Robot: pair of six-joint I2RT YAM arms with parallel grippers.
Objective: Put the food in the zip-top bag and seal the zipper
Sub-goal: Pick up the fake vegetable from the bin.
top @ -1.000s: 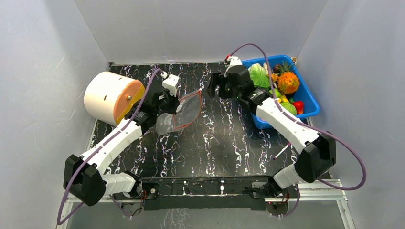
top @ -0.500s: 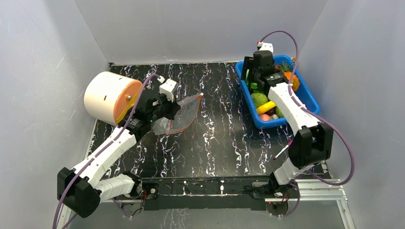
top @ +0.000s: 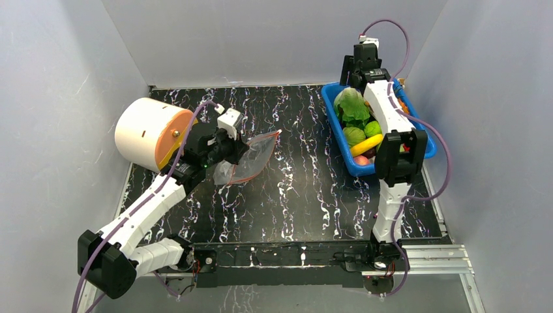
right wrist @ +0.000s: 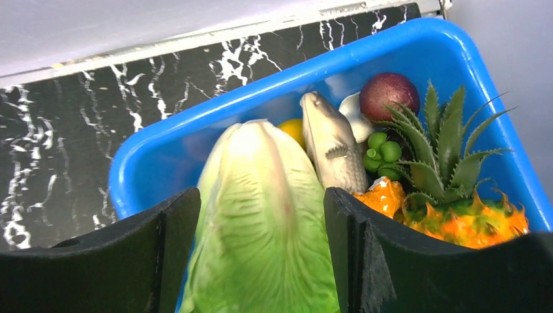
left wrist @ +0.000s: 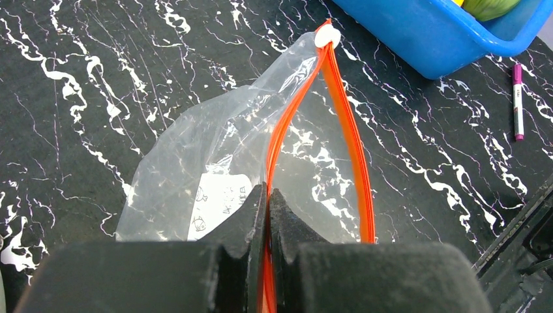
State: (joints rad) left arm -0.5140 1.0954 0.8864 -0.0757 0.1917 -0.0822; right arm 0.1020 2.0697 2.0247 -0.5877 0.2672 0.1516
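walls (top: 261,39): plain pale grey | table (top: 306,195): black marble, white veins

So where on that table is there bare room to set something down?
A bare stretch of table lies between the zip-top bag and the blue bin. The near strip between the two arms is bare too. It is crowded inside the bin, packed with food, and far left, around the white-and-orange cylinder.
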